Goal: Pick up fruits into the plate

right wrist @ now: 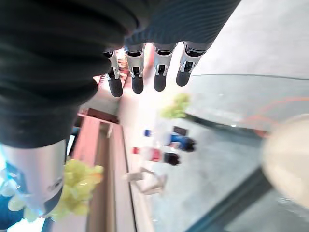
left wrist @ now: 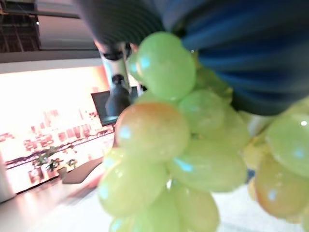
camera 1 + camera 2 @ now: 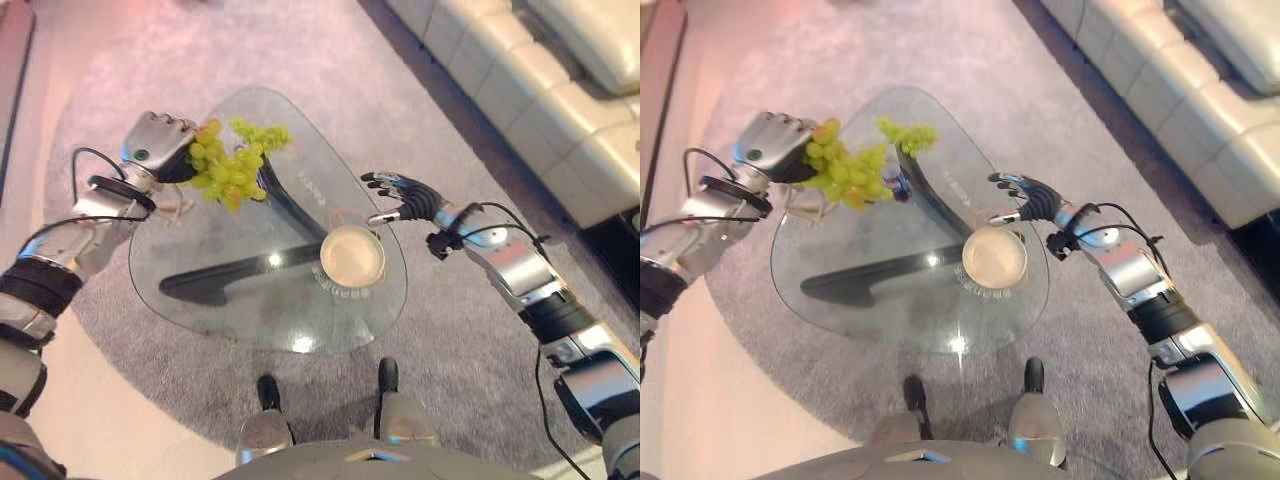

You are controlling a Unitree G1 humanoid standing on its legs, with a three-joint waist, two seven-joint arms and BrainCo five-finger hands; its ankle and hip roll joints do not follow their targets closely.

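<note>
My left hand (image 3: 157, 145) is shut on a bunch of green grapes (image 3: 228, 175), held up over the far left part of the glass table (image 3: 230, 310). From my left wrist, the grapes (image 2: 169, 145) hang right below the hand's dark cover. A second, smaller green bunch (image 3: 908, 135) lies near the table's far edge. The round cream plate (image 3: 352, 254) stands on the table's right side with nothing on it. My right hand (image 3: 405, 195) hovers open just beyond the plate, fingers (image 1: 137, 79) straight and holding nothing.
The table's dark curved base (image 3: 235, 270) shows through the glass. A small blue thing (image 3: 900, 185) sits near the held grapes. A cream sofa (image 3: 540, 80) runs along the far right. A grey rug (image 3: 420, 370) lies under the table.
</note>
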